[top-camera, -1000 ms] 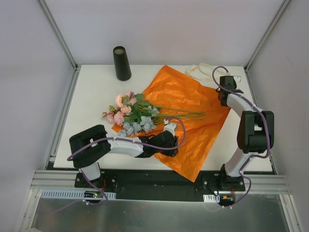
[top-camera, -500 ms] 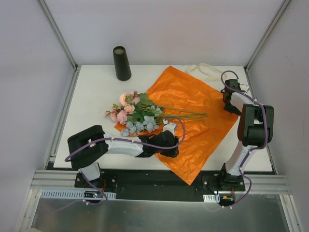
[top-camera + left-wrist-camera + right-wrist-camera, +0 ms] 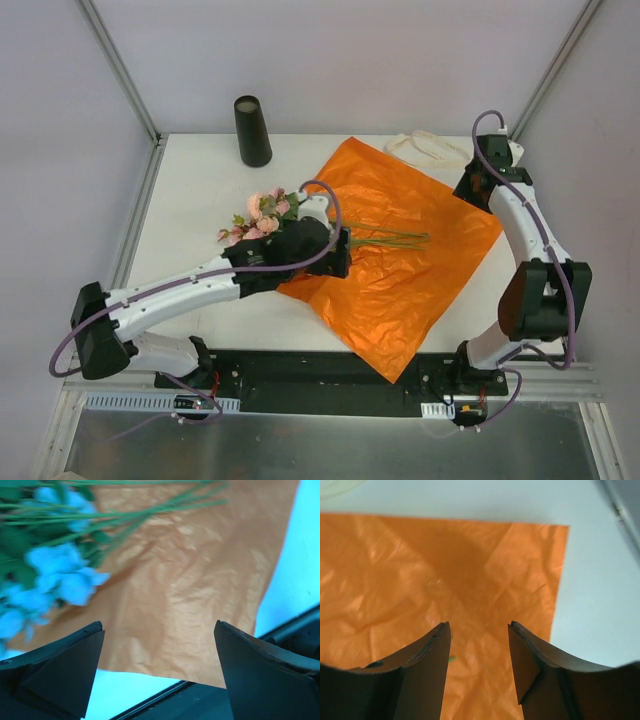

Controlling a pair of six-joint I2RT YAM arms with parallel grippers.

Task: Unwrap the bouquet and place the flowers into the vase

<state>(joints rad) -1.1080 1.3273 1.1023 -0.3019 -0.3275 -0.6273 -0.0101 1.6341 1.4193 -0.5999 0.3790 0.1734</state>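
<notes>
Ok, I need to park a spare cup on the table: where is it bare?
Bare table lies left of the flowers, near the vase, and in a strip between vase and paper. The middle is crowded: paper, stems and the left arm; the ribbon fills the far right corner.

A white table [image 3: 200, 190] sits boxed in by pale grey walls [image 3: 330, 60], metal posts [image 3: 120, 70] rising from its far corners.

This is a robotics lab test cell: a white table [image 3: 190, 190] stands enclosed by plain grey panels [image 3: 330, 60] and aluminium frame posts [image 3: 118, 68]; the left arm [image 3: 180, 287] and right arm [image 3: 530, 222] are bolted to a black base rail [image 3: 330, 372].
</notes>
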